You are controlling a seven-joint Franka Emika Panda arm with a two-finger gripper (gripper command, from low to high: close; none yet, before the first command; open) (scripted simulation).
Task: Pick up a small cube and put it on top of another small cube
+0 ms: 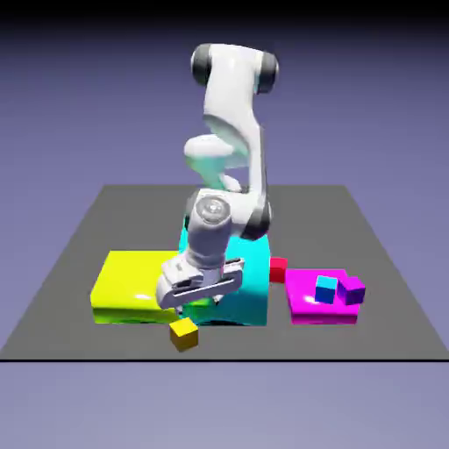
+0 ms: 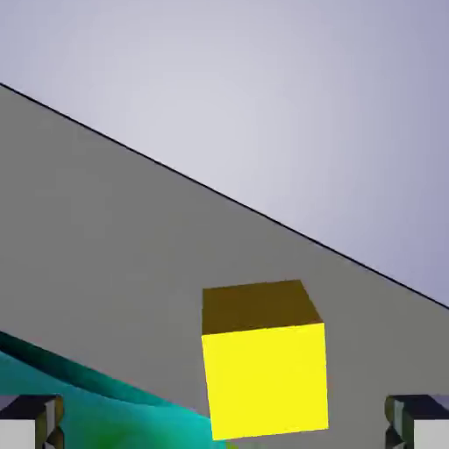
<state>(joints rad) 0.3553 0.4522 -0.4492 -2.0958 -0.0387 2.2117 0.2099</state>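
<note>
exterior view: tool [image 1: 198, 302] spread apart, empty, hovering just above the small yellow cube [image 1: 183, 333] on the desk [image 1: 61, 289] near its front edge, beside the yellow slab [image 1: 131, 282] and cyan block [image 1: 250, 281]. approach step; next likely needs lowering to straddle it. hand view: cube [image 2: 266, 373] sits between both fingertips [image 2: 31, 421], slightly off-centre, untouched; other blocks mostly unseen here.

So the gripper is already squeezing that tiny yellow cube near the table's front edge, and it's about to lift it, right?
Not quite. The gripper is open and hangs above the small yellow cube, not squeezing it. The hand view shows the cube between the two widely spaced fingertips, with gaps on both sides. The cube does sit near the table's front edge.
</note>
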